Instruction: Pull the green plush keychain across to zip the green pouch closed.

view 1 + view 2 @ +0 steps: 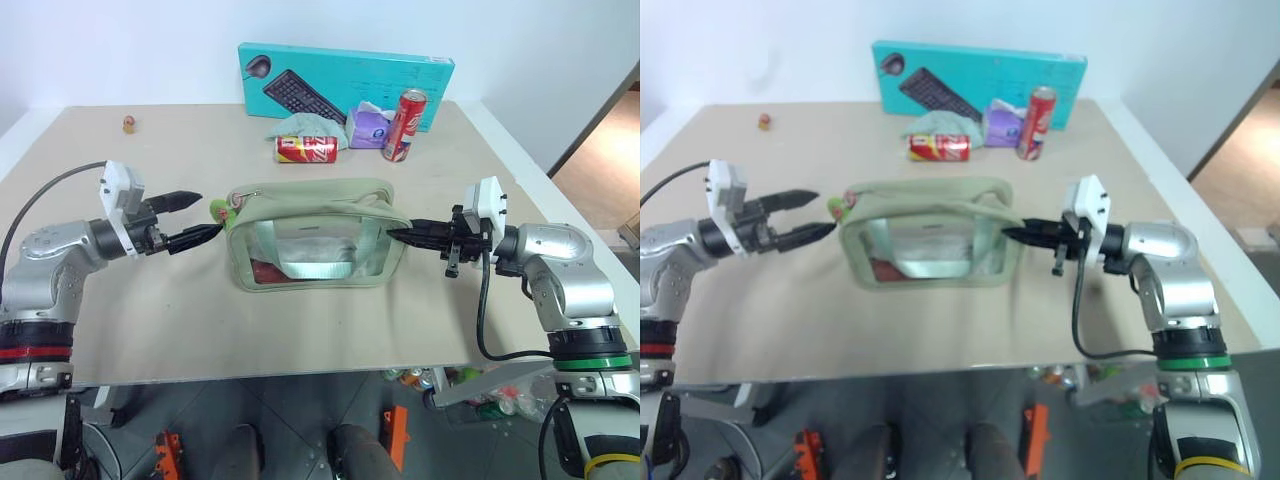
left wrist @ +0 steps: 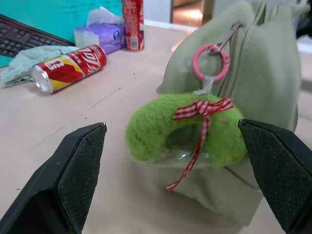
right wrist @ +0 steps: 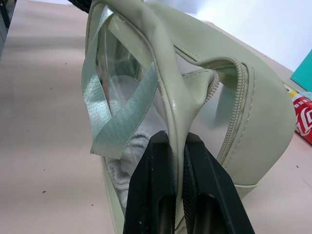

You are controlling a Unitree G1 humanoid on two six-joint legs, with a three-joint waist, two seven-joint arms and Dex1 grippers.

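While the right gripper [image 1: 398, 236] pinches the end of the green pouch [image 1: 318, 236] at mid-bench, its jaws clamped tight on a fold of the pouch's edge trim, the left gripper [image 1: 205, 214] lines up at the opposite end. Look at those left jaws: spread wide, holding nothing, one finger either side of the green plush keychain [image 2: 183, 129] in the left wrist view. The charm hangs from a pink ring [image 2: 210, 62] clipped to the zipper pull, right at the pouch's left end, sagging down against the fabric and clear of the bench [image 1: 150, 320].

So the step in hand is the approach to the pull. The pouch is anchored on one side, the zip track along the top reads as open, and the plush has not yet been gripped.

What next? By my reading, the left jaws need to ease a touch further in and close squarely on the plush body, not on the thin red-checked ribbon [image 2: 201, 113], which would slip. Then a steady draw along the zip line toward the right gripper, staying in line with the track so the slider does not jam. The right hold has to stay firm, or the pouch will simply drag along with the pull.

Behind, a fallen red can [image 1: 306, 149], a standing can [image 1: 404, 124] and a teal keyboard box [image 1: 345, 85] sit well apart.
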